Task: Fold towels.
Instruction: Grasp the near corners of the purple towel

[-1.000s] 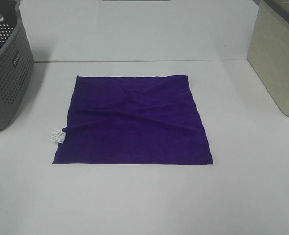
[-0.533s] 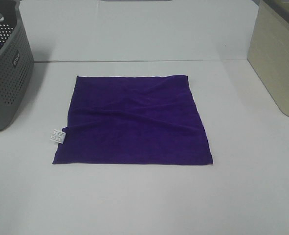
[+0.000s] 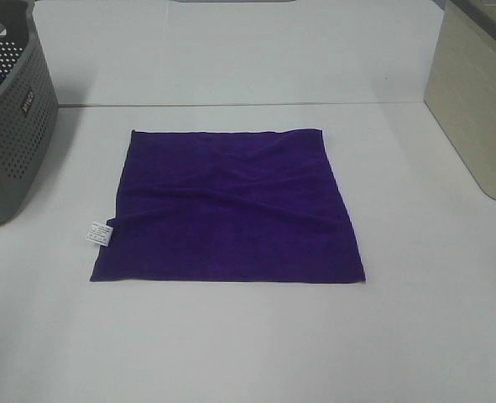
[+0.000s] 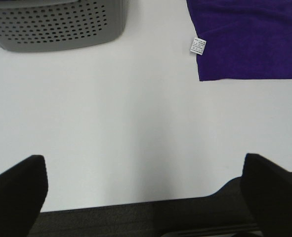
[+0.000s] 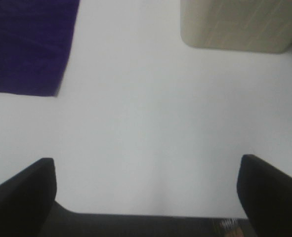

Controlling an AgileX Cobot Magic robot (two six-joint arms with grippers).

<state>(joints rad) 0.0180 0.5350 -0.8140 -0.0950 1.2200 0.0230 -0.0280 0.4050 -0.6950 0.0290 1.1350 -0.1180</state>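
Note:
The deep purple towel (image 3: 231, 206) lies spread flat and unfolded on the white table (image 3: 231, 353), with a few soft creases across it. Its small white care tag (image 3: 99, 232) sticks out from the left edge. Neither gripper shows in the exterior high view. In the left wrist view my left gripper (image 4: 142, 158) is open and empty over bare table, apart from the towel's corner (image 4: 254, 39) and tag (image 4: 198, 46). In the right wrist view my right gripper (image 5: 146, 159) is open and empty over bare table, apart from the towel's other near corner (image 5: 27, 44).
A grey perforated basket (image 3: 8, 126) stands at the far left of the table and also shows in the left wrist view (image 4: 57, 22). A beige box (image 3: 474, 92) stands at the far right and also shows in the right wrist view (image 5: 234, 22).

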